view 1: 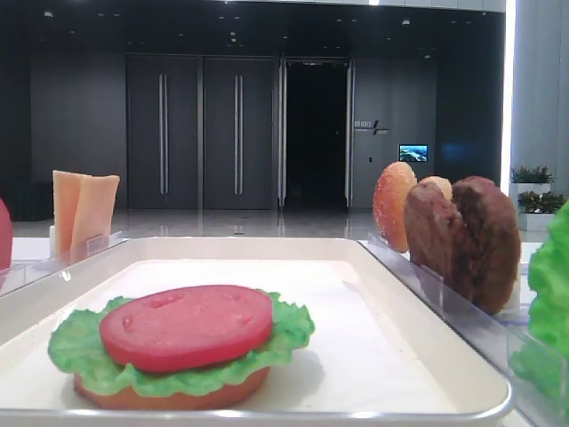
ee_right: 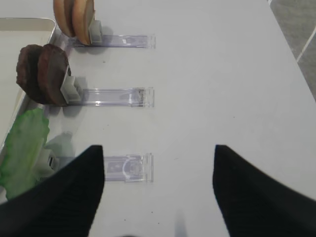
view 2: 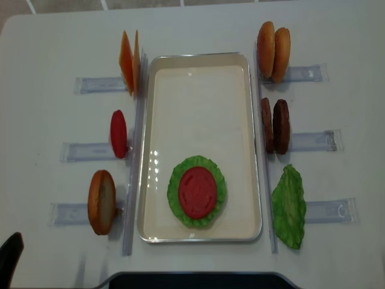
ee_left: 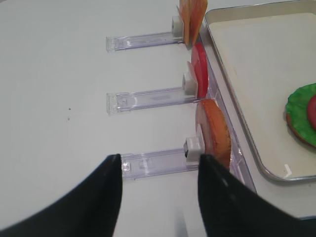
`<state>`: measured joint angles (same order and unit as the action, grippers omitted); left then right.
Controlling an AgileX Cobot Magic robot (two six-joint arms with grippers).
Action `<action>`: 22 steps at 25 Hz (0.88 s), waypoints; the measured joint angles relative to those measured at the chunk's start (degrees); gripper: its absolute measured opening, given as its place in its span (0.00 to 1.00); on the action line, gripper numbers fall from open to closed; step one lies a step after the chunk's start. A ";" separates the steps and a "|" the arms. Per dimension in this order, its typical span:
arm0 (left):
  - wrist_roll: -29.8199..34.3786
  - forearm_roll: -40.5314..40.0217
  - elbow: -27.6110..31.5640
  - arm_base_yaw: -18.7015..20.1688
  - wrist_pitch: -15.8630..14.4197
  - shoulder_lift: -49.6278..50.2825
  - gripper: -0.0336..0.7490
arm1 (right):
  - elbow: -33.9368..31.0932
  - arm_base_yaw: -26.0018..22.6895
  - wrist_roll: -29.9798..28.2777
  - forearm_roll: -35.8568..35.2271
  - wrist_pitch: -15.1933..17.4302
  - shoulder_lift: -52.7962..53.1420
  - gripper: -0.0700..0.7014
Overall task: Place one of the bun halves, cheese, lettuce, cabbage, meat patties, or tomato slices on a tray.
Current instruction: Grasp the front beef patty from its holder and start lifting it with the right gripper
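Note:
The white tray (view 2: pixel 198 56) holds a stack: a bun half (view 1: pixel 169 396), lettuce (view 2: pixel 174 198), and on top a tomato slice (view 2: pixel 197 191). Right of the tray stand two bun halves (view 2: pixel 274 51), the meat patties (view 2: pixel 275 126) and a lettuce leaf (view 2: pixel 289 208). On its left stand cheese (view 2: pixel 129 60), a tomato slice (view 2: pixel 118 133) and a bun half (view 2: pixel 101 201). Cabbage is out of view. My left gripper (ee_left: pixel 160 158) is open and empty over the holder of the bun half (ee_left: pixel 215 133). My right gripper (ee_right: pixel 158 148) is open and empty, right of the lettuce (ee_right: pixel 22 148).
Clear plastic holders (view 2: pixel 313 73) stick out sideways from each ingredient on both sides of the tray. The white table ends at grey floor (ee_right: pixel 301 29) far right. A dark bit of the left arm (view 2: pixel 9 259) shows at the table's near left corner.

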<state>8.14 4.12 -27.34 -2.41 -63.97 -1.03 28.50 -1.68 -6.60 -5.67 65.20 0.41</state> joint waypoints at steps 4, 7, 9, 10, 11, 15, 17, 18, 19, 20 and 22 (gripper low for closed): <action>0.00 0.01 0.00 0.00 0.00 0.00 0.50 | 0.00 0.00 0.00 0.00 0.00 0.00 0.71; 0.00 0.01 0.00 0.00 0.00 0.00 0.47 | 0.00 0.00 0.00 0.00 0.00 0.00 0.71; 0.00 0.01 0.00 0.00 0.00 0.00 0.45 | 0.00 0.00 0.00 0.00 0.00 0.00 0.71; 0.00 0.01 0.00 0.00 0.00 0.00 0.45 | 0.00 0.00 0.00 0.00 0.00 0.00 0.71; 0.00 0.01 0.00 0.00 0.00 0.00 0.43 | 0.00 0.00 0.00 0.00 0.00 0.00 0.71; 0.00 0.01 0.00 0.00 0.00 0.00 0.38 | 0.00 0.00 0.00 0.00 0.00 0.00 0.71; 0.00 0.01 0.00 0.00 0.00 0.00 0.34 | 0.00 0.00 0.00 0.00 0.00 0.00 0.71; 0.00 0.01 0.00 0.00 0.00 0.00 0.32 | 0.00 0.00 0.00 0.00 0.00 0.00 0.71; 0.00 0.01 0.00 0.00 0.00 0.00 0.31 | 0.00 0.00 0.00 0.00 0.00 0.00 0.71; 0.00 0.01 0.00 0.00 0.00 0.00 0.29 | 0.00 0.00 0.00 0.00 0.00 0.00 0.71; 0.00 0.01 0.00 0.00 0.00 0.00 0.27 | 0.00 0.00 0.00 0.00 0.00 0.00 0.71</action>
<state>8.14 4.13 -27.34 -2.41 -63.97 -1.03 28.50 -1.68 -6.60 -5.67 65.20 0.41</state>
